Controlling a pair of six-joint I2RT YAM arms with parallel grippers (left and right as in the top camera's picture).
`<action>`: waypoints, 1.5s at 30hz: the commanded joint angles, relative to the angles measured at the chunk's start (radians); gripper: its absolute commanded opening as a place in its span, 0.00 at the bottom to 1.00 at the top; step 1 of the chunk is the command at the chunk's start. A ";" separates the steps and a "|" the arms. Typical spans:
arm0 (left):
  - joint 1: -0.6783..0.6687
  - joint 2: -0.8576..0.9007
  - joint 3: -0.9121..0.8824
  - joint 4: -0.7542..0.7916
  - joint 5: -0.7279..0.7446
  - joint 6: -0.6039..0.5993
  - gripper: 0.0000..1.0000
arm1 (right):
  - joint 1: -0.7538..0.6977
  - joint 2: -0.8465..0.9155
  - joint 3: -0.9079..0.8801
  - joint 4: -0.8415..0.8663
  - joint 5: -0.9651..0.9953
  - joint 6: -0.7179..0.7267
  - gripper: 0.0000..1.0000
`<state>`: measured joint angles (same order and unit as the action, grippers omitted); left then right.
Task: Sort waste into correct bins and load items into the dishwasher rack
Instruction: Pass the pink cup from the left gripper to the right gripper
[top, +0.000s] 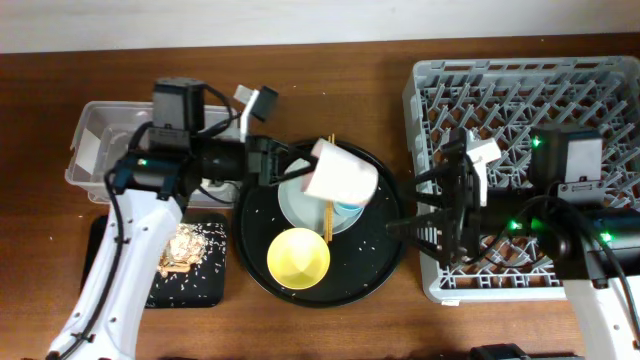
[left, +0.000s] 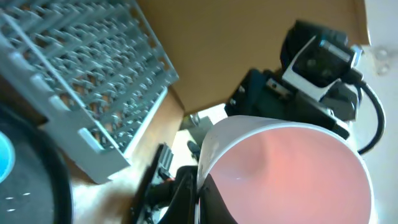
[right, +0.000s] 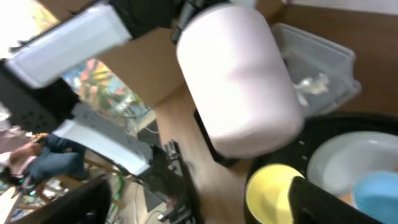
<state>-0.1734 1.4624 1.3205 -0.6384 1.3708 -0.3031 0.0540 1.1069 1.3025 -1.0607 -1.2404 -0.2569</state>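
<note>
- While our left gripper (top: 300, 168) pinches the pink cup (top: 340, 178) by its rim, the cup juts sideways ahead of it.
- Our right gripper (top: 412, 205) stands spread, facing the cup's base.

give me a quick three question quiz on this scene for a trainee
1. True or false: the left gripper is shut on the pink cup.
2. Where does the yellow bowl sit? A in the rack; B on the round black tray; C in the clear tub.
3. Fill in: the right gripper is ____ (open or shut).
Key: 1 true; 2 B; 3 open.
</note>
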 joint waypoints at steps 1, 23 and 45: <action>-0.019 -0.008 0.007 0.002 0.073 0.029 0.00 | -0.002 -0.007 0.016 0.005 -0.117 -0.051 0.94; -0.117 -0.008 0.007 0.235 0.048 -0.060 0.00 | -0.001 0.053 0.014 0.018 -0.046 -0.054 0.94; -0.165 -0.008 0.007 0.343 0.003 -0.099 0.00 | 0.057 0.068 0.014 0.138 -0.060 -0.048 0.56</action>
<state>-0.3206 1.4624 1.3201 -0.2996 1.3914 -0.3977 0.1001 1.1721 1.3037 -0.9394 -1.2896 -0.2928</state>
